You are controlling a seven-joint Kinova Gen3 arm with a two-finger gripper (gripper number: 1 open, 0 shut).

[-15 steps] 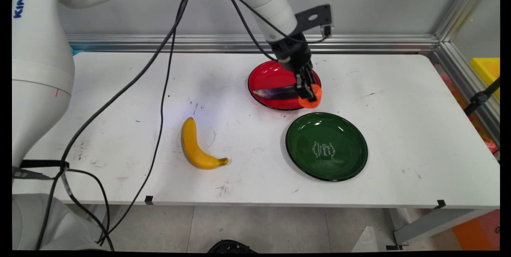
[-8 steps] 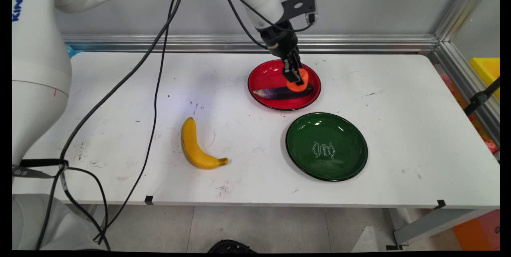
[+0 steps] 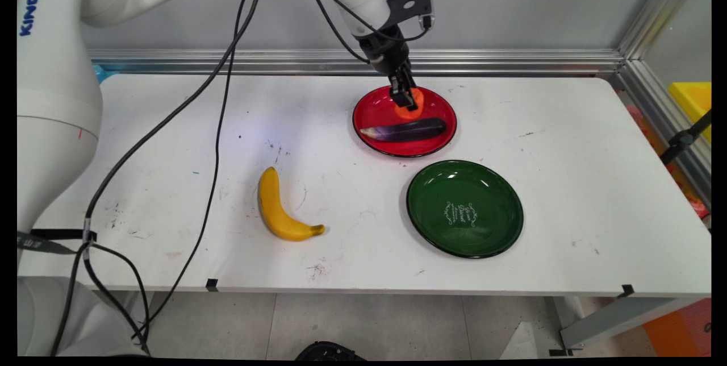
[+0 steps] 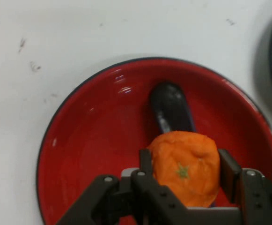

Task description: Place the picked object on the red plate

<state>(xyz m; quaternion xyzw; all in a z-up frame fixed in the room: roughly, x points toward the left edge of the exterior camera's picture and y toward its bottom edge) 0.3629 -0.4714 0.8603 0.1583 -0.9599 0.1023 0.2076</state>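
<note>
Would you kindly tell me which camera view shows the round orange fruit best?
The hand view: the round orange fruit fills the frame between the gripper fingers, its green stem mark visible. The main view shows only a small orange patch behind the gripper, over the red plate.

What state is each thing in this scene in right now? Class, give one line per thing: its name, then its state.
gripper: shut on the orange, above the red plate.
orange: held between the fingers, over the plate's far part.
eggplant: lying on its side in the red plate.
red plate: flat on the table, holding the eggplant.
green plate: flat on the table, empty.
banana: lying on the table, apart from both plates.
</note>
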